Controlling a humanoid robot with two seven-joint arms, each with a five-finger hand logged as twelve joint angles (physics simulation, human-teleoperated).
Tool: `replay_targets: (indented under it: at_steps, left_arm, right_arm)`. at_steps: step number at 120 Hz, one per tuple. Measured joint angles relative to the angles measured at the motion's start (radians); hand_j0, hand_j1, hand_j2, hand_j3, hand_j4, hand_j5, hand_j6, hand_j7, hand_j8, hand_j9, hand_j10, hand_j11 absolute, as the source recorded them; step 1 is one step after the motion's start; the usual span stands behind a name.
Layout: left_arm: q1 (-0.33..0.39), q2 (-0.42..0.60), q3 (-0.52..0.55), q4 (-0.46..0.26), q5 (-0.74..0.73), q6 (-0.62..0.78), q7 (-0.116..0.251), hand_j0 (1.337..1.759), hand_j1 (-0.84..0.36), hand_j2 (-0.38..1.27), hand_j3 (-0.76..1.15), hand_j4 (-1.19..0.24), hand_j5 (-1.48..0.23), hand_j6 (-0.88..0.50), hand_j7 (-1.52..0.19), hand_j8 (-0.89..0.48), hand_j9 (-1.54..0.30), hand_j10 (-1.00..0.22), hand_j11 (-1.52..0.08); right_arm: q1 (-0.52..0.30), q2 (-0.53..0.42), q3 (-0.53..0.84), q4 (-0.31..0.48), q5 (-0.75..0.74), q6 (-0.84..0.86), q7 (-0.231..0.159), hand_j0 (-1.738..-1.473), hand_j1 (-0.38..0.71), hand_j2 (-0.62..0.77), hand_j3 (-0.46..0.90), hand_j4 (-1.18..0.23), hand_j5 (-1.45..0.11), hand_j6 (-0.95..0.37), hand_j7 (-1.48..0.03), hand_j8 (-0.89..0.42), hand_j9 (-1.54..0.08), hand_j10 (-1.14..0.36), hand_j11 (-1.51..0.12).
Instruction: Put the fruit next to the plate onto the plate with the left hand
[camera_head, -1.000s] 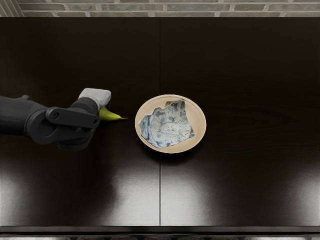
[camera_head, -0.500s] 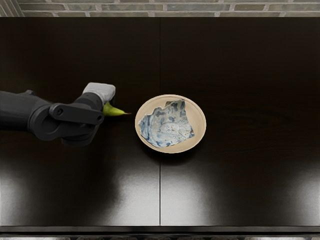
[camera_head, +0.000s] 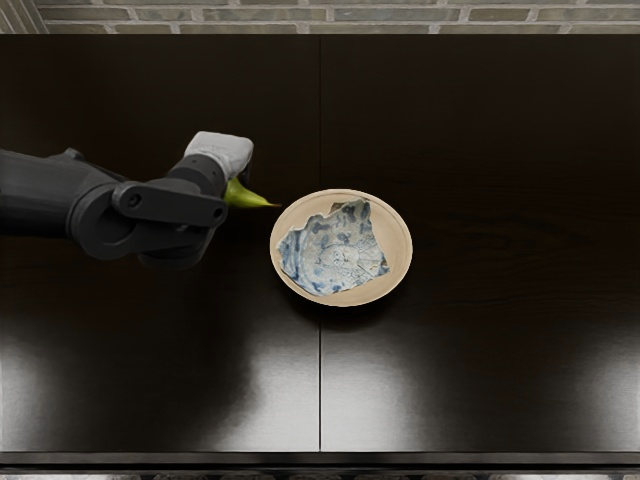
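- The fruit (camera_head: 248, 196) was up off the surface (camera_head: 480, 130), and that was the big change: over the last second it had climbed and slid toward the plate (camera_head: 402, 232), riding with the hand all the way.
- Its pointed yellow-green tip poked out just short of the plate's left rim, near it but not yet over it. The rest of the fruit was hidden under the hand.
- The left hand (camera_head: 220, 156) had its fingers (camera_head: 236, 165) closed on the fruit's blunt end. That was a judgement from the fruit travelling with the hand, since the grip itself was mostly hidden.
- The left arm (camera_head: 60, 195) reached in from the surface's left edge and had swung toward the far edge and the middle as it lifted.
- The plate sat unmoved at the surface's centre, its blue-patterned well holding no fruit.
- So the pick looked done and the carry was under way. What was left was a short move toward the right edge to bring the fruit over the well, then a lowering and a release.
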Motion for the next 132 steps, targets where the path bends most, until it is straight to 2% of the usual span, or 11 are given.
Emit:
replay_targets:
  at_steps: [18, 26, 58, 65, 70, 83, 96, 132]
  left_arm:
    - [-0.03, -0.002, -0.001, 0.001, -0.017, -0.001, 0.0, 1.656, -0.21, 0.45, 0.0, -0.63, -0.93, -0.46, -0.92, -0.41, -0.9, -0.55, -0.89]
    - [-0.041, -0.012, -0.001, 0.001, -0.02, -0.001, 0.0, 1.656, -0.22, 0.52, 0.0, -0.64, -0.93, -0.46, -0.92, -0.42, -0.9, -0.56, -0.89]
    - [-0.11, -0.053, -0.005, 0.003, -0.037, -0.004, 0.0, 1.656, -0.22, 0.53, 0.0, -0.64, -0.93, -0.47, -0.91, -0.42, -0.9, -0.56, -0.89]
    - [-0.123, -0.063, -0.009, 0.004, -0.048, -0.004, 0.0, 1.656, -0.24, 0.61, 0.0, -0.64, -0.94, -0.47, -0.91, -0.42, -0.9, -0.57, -0.89]
    - [-0.137, -0.073, -0.014, 0.004, -0.056, -0.004, 0.0, 1.656, -0.22, 0.5, 0.0, -0.64, -0.94, -0.47, -0.91, -0.43, -0.89, -0.56, -0.9]
    - [-0.157, -0.105, -0.033, 0.007, -0.076, -0.005, 0.0, 1.656, -0.23, 0.57, 0.0, -0.65, -0.94, -0.48, -0.91, -0.43, -0.89, -0.56, -0.9]
    - [-0.162, -0.118, -0.048, 0.009, -0.09, -0.004, 0.0, 1.655, -0.2, 0.43, 0.0, -0.64, -0.94, -0.46, -0.91, -0.42, -0.9, -0.54, -0.9]
    - [-0.175, -0.118, -0.079, 0.015, -0.12, -0.002, 0.0, 1.654, -0.17, 0.3, 0.0, -0.62, -0.94, -0.45, -0.91, -0.4, -0.9, -0.53, -0.91]
  right_arm:
    - [0.0, 0.0, 0.0, 0.0, 0.0, 0.0, 0.0, -1.658, -0.31, -0.01, 0.0, -0.03, -0.04, -0.03, -0.04, -0.03, -0.04, -0.03, -0.04]
    - [0.0, 0.0, 0.0, 0.0, 0.0, 0.0, 0.0, -1.658, -0.31, -0.01, 0.0, -0.03, -0.04, -0.03, -0.04, -0.03, -0.04, -0.03, -0.04]
    - [0.0, 0.0, 0.0, 0.0, 0.0, 0.0, 0.0, -1.658, -0.31, -0.01, 0.0, -0.03, -0.04, -0.03, -0.04, -0.03, -0.04, -0.03, -0.04]
    - [0.0, 0.0, 0.0, 0.0, 0.0, 0.0, 0.0, -1.658, -0.31, -0.01, 0.0, -0.03, -0.04, -0.03, -0.04, -0.03, -0.04, -0.03, -0.04]
    - [0.0, 0.0, 0.0, 0.0, 0.0, 0.0, 0.0, -1.658, -0.31, -0.01, 0.0, -0.03, -0.04, -0.03, -0.04, -0.03, -0.04, -0.03, -0.04]
    - [0.0, 0.0, 0.0, 0.0, 0.0, 0.0, 0.0, -1.658, -0.31, -0.01, 0.0, -0.03, -0.04, -0.03, -0.04, -0.03, -0.04, -0.03, -0.04]
    - [0.0, 0.0, 0.0, 0.0, 0.0, 0.0, 0.0, -1.658, -0.31, -0.01, 0.0, -0.03, -0.04, -0.03, -0.04, -0.03, -0.04, -0.03, -0.04]
    - [0.0, 0.0, 0.0, 0.0, 0.0, 0.0, 0.0, -1.658, -0.31, -0.01, 0.0, -0.03, -0.04, -0.03, -0.04, -0.03, -0.04, -0.03, -0.04]
